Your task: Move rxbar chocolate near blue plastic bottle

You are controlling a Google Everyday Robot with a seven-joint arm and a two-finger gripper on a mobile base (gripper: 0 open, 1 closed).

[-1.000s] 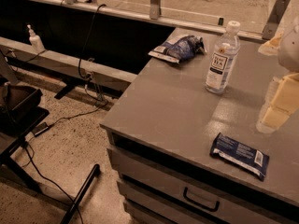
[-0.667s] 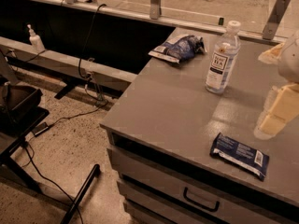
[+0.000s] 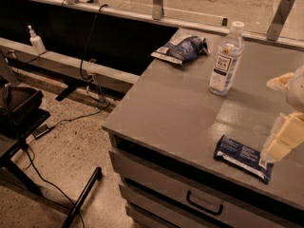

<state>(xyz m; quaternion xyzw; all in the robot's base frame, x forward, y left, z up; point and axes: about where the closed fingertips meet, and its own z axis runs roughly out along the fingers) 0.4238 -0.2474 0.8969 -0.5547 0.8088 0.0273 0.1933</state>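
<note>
The rxbar chocolate [image 3: 242, 158], a flat dark blue wrapper with a white barcode patch, lies near the front right edge of the grey cabinet top [image 3: 175, 108]. The blue plastic bottle [image 3: 226, 59], clear with a white cap and white label, stands upright farther back, well apart from the bar. My gripper [image 3: 278, 120] hangs at the right edge of the view, just above the bar's right end. Its pale fingers [image 3: 282, 137] stand apart and hold nothing. The arm is mostly cut off by the frame.
A puffy blue-and-white snack bag [image 3: 183, 48] lies at the back left of the top. Drawers with a handle [image 3: 204, 203] sit below the front edge. Metal posts [image 3: 158, 1] line the back. Cables [image 3: 71, 120] and a black stand [image 3: 19, 108] are on the floor at left.
My gripper has come down, from beside the bottle's height to just over the bar's right end. The bar, bottle and bag have not moved.
</note>
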